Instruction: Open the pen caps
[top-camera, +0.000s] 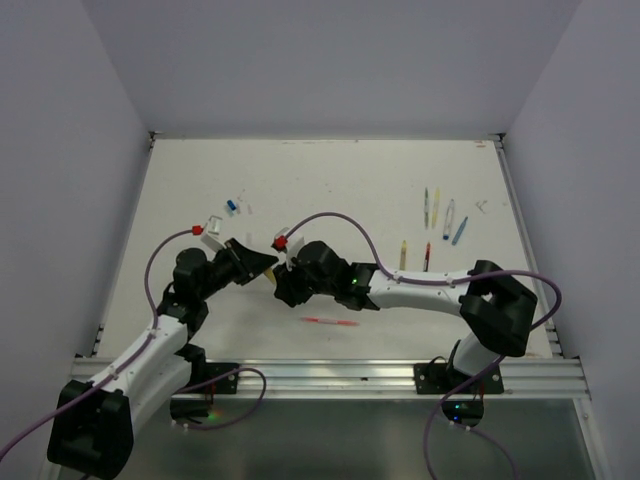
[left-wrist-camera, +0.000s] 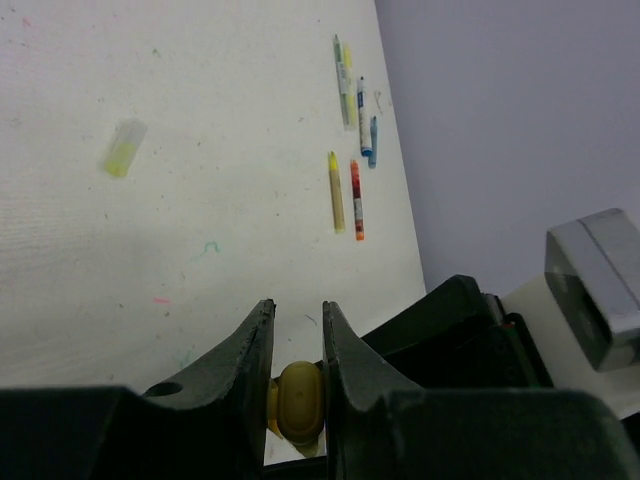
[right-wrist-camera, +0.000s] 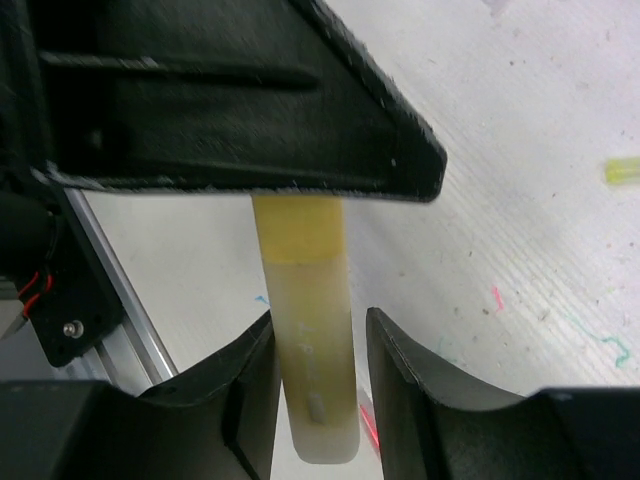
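Near the front middle of the table (top-camera: 350, 180), the left gripper (left-wrist-camera: 298, 305) is clamped on one end of a pale yellow pen (right-wrist-camera: 310, 350). The pen's darker yellow cap (right-wrist-camera: 297, 225) shows just below its fingers. The right gripper (right-wrist-camera: 318, 320) straddles the shaft loosely, with a sliver of gap on one side. A loose yellow cap (left-wrist-camera: 123, 147) lies well apart from both.

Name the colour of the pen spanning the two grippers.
Pale yellow pen; the right wrist view shows it best.
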